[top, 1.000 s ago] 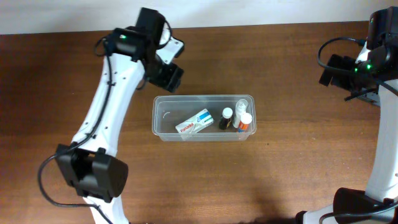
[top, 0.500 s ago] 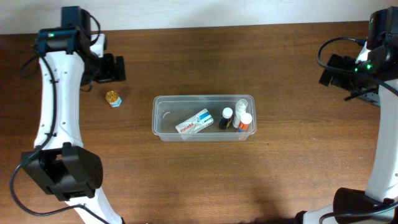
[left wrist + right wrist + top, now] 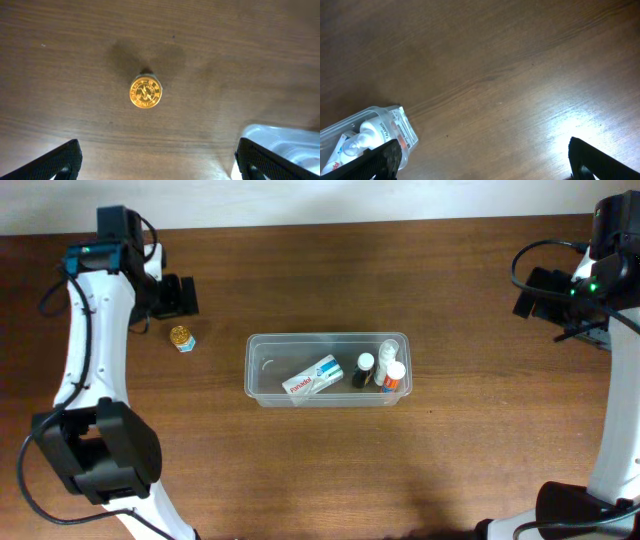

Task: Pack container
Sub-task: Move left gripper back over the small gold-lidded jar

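The container [image 3: 326, 368], a clear shallow bin, sits mid-table with a white Panadol box [image 3: 311, 376], a black bottle [image 3: 362, 370], a white bottle and a white-capped orange bottle inside. A small gold-capped jar [image 3: 181, 338] stands on the wood to its left. My left gripper [image 3: 180, 295] hovers just behind the jar, open and empty. In the left wrist view the gold-capped jar [image 3: 146, 91] lies ahead of the wide-open left gripper [image 3: 160, 165], with the container's corner [image 3: 282, 145] at lower right. My right gripper [image 3: 530, 292] hangs open far right. The right wrist view catches the container's end [image 3: 367, 132] beside the right gripper [image 3: 485, 167].
Bare brown wood surrounds the container on all sides. The table's back edge meets a pale wall [image 3: 400, 195] along the top of the overhead view. Both arm bases stand at the table's front corners.
My left arm has swung left, from the container's back-left corner to the far left of the table. The gold-capped jar, covered by the arm before, now shows. The right arm is unmoved.
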`<control>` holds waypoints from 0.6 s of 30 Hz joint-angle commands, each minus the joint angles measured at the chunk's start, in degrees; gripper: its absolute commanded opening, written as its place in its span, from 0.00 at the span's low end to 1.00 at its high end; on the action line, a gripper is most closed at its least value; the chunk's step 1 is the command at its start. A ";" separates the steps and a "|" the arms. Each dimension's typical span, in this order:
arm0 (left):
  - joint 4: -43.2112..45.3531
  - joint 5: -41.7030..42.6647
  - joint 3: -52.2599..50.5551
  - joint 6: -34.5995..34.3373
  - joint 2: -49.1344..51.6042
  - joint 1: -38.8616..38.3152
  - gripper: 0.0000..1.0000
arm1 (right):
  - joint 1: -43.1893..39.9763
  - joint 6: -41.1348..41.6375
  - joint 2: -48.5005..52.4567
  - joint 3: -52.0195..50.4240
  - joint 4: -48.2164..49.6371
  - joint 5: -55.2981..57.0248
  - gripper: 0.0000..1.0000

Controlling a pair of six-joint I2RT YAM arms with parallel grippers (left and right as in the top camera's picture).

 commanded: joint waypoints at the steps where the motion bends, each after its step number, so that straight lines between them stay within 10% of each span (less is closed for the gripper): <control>1: 3.08 -0.46 -4.81 3.65 -0.87 0.37 0.99 | -0.22 0.50 0.09 0.48 0.04 0.72 0.98; 18: 19.23 -0.46 -15.96 5.42 4.26 0.42 0.99 | -0.22 0.50 0.09 0.48 0.04 0.72 0.98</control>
